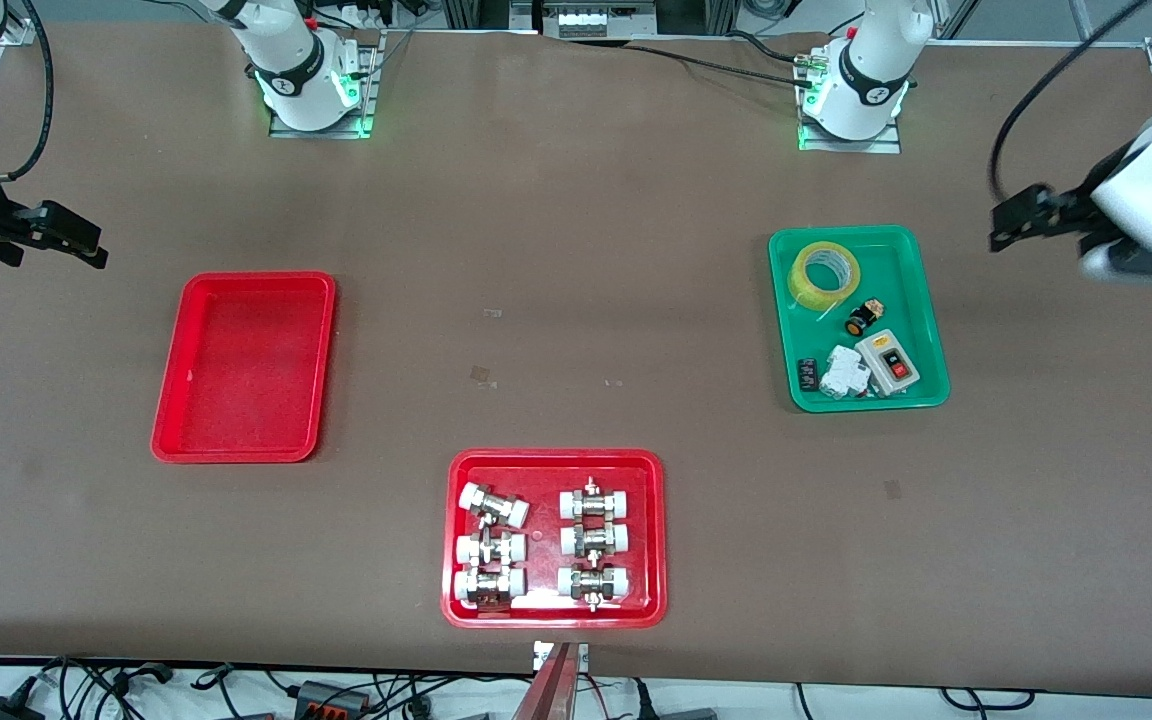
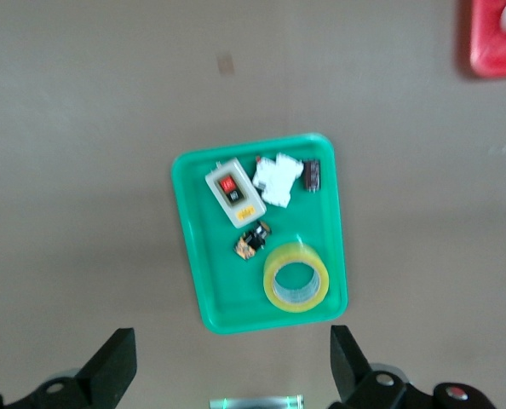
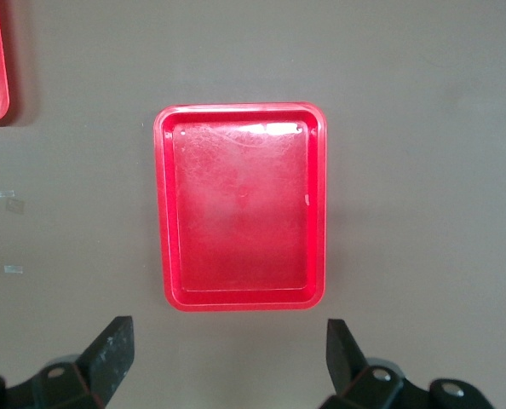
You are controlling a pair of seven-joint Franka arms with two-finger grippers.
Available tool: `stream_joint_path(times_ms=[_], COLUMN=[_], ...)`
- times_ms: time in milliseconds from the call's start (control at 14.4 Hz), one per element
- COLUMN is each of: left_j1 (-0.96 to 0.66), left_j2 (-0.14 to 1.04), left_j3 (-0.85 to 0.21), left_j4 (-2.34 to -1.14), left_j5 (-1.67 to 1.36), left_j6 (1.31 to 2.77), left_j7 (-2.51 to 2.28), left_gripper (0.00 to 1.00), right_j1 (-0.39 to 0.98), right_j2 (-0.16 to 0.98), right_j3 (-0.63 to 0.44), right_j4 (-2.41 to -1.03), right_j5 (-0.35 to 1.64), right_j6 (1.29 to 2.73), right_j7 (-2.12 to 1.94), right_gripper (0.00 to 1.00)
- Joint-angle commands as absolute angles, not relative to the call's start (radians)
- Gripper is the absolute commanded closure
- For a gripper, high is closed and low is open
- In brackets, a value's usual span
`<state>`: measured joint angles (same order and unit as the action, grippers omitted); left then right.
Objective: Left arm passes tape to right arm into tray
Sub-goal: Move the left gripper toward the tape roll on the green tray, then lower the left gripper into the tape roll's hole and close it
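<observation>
The tape (image 1: 824, 273) lies flat in the green tray (image 1: 841, 232), in the corner nearest the robots' bases. In the left wrist view the tape (image 2: 296, 277) lies in that tray (image 2: 253, 141) too. My left gripper (image 1: 1026, 222) hangs open and empty over the bare table at the left arm's end, beside the green tray; its jaws stand wide apart in its wrist view (image 2: 232, 366). The plain red tray (image 1: 256, 280) lies empty toward the right arm's end and shows in the right wrist view (image 3: 240, 111). My right gripper (image 1: 66, 238) hangs open and empty beside it (image 3: 227, 358).
The green tray also holds a white switch box (image 1: 888, 362), a white breaker (image 1: 844, 372) and small black parts. A red tray with pipe fittings (image 1: 556, 456) lies near the front edge. The table between the trays is bare brown surface.
</observation>
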<state>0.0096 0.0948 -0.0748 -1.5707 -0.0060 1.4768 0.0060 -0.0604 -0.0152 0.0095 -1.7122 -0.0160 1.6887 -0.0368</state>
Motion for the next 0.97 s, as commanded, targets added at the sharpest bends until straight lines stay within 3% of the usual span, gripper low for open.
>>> stream_joint_path(times_ms=[0,346,692,900], left_j1=[0.021,0.023,0.026,0.026], left_j2=[0.182,0.192,0.235,0.247], left_j3=[-0.078,-0.078,-0.080,-0.083], left_j4=[-1.682,-2.056,-2.285,-2.339], left_j5=[-0.058,-0.061,-0.074,-0.110], left_j6=[1.518,1.875,2.126,2.151], left_j7=[-0.009,-0.009,-0.009,-0.006], left_gripper=[0.00,0.00,0.00,0.00], right_j1=[-0.072,-0.074,-0.072,-0.074], right_j2=[-0.032,-0.032,-0.029,-0.029], right_j3=[0.018,0.017,0.017,0.015], right_j4=[-1.721,-1.721,-1.721,-1.721], right_j5=[-0.008,-0.006,-0.008,-0.008], right_j6=[1.684,1.684,1.686,1.684], right_j7=[-0.044,-0.044,-0.044,-0.044], right_gripper=[0.00,0.00,0.00,0.00])
